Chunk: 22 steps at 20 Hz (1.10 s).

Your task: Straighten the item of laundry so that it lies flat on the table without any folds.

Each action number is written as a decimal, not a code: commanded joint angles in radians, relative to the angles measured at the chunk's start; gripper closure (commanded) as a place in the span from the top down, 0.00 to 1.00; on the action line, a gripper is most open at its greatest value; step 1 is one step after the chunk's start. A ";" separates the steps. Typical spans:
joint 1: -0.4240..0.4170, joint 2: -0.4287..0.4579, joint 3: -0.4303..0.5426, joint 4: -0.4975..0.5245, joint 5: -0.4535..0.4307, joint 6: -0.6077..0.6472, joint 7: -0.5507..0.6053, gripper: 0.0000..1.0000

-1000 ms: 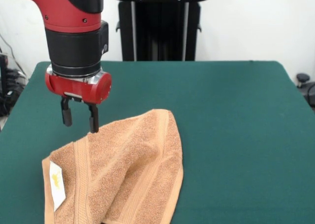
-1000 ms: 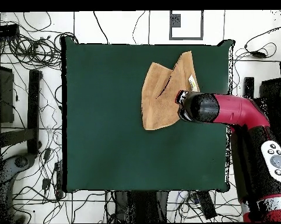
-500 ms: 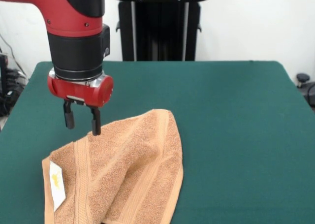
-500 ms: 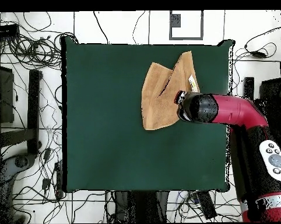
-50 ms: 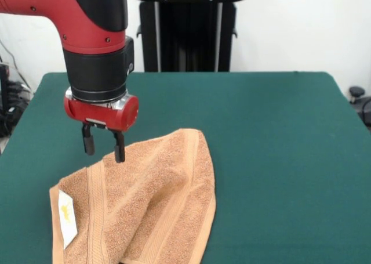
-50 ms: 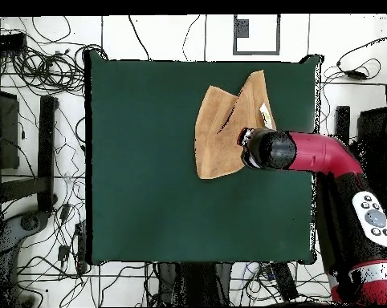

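The item of laundry (image 5: 145,206), a light-brown terry towel, lies folded over itself on the green table (image 5: 278,148), with a raised fold along its middle and a white tag (image 5: 66,217) at its near left corner. In the overhead view the towel (image 6: 217,132) sits toward the table's upper right. My gripper (image 5: 104,148) hangs open just above the towel's far left edge, one fingertip (image 5: 119,155) over the cloth, the other over bare table. It holds nothing. From above, the arm's wrist (image 6: 269,150) hides the fingers.
A black stand (image 5: 185,29) rises behind the table's far edge. Cables (image 6: 36,72) lie on the floor around the table. Wide green table surface (image 6: 140,160) lies beside the towel.
The gripper has drifted slightly right and lower toward the towel's edge, still open. The towel has not moved.
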 commanded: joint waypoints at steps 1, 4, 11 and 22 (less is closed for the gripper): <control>0.029 0.009 0.045 0.101 0.017 -0.026 -0.024 1.00; 0.028 0.012 0.046 0.095 0.018 -0.024 -0.027 1.00; 0.025 0.011 0.043 0.117 0.008 -0.057 -0.017 1.00; 0.019 0.082 0.063 0.075 0.000 -0.075 -0.047 1.00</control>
